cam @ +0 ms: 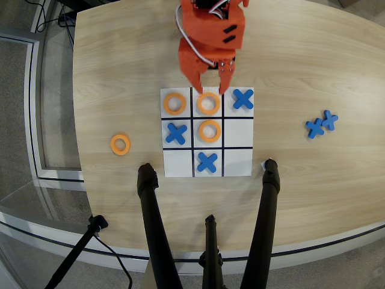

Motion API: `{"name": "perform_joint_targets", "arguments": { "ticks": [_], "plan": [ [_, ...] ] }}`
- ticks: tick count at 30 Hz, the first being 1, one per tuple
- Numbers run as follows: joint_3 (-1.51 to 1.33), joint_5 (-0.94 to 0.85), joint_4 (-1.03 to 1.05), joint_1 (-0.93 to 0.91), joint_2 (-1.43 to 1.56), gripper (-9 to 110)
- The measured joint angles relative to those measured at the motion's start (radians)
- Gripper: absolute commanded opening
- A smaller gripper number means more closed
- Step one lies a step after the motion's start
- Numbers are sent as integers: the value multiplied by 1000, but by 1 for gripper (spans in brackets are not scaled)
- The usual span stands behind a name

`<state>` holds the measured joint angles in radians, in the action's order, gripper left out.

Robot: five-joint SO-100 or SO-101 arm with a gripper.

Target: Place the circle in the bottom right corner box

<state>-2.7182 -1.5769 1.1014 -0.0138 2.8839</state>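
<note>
The white nine-cell board (238,129) lies mid-table in the overhead view. Orange rings sit in its top left cell (174,103), top middle cell (209,103) and centre cell (209,130). Another orange ring (120,144) lies loose on the table left of the board. The bottom right corner cell (238,162) is bare white. My orange gripper (209,86) reaches in from the top edge, open, with its fingertips either side of the far rim of the top middle ring. It holds nothing.
Blue X pieces sit in the top right (243,99), middle left (175,133) and bottom middle (207,162) cells. Two more blue X pieces (320,124) lie right of the board. Black tripod legs (153,229) rise at the table's near edge.
</note>
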Motion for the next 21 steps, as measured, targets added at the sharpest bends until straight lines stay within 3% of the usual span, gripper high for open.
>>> {"name": "perform_joint_targets", "arguments": {
  "ticks": [7,10,15,21],
  "plan": [
    [-397,-40,2,14,324,9],
    [-430,-38,35,11,410,0],
    [-430,-38,183,-49,459,0],
    [-430,-25,201,-354,477,0]
  ]
}}
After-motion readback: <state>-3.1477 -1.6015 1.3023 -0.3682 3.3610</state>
